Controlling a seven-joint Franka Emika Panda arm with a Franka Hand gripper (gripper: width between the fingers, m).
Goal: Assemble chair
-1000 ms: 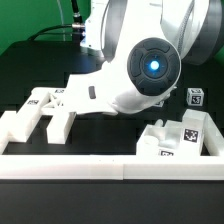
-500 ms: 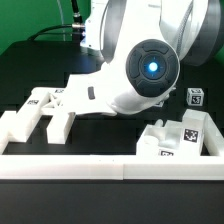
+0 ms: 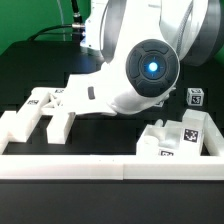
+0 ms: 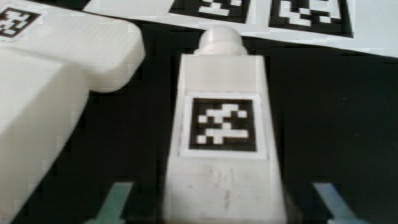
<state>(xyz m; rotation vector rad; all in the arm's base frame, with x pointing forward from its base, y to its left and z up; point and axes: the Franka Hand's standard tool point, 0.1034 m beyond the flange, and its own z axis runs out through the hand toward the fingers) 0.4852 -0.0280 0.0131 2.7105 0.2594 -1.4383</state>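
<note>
In the wrist view a long white chair part [image 4: 222,120] with a square tag and a rounded peg tip lies on the black table. My gripper [image 4: 222,200] straddles its near end. Its jaws are closed on the part's sides. A larger boxy white chair part [image 4: 54,80] lies right beside it. In the exterior view the arm's body [image 3: 140,70] hides the gripper and this part. An H-shaped white frame [image 3: 45,112] lies at that view's left, and tagged white parts [image 3: 175,140] lie at its right.
The marker board [image 4: 249,12] lies just beyond the long part's peg tip. A long plain white border wall [image 3: 110,168] runs along the table's front edge. A small tagged white piece [image 3: 195,97] stands at the exterior view's far right.
</note>
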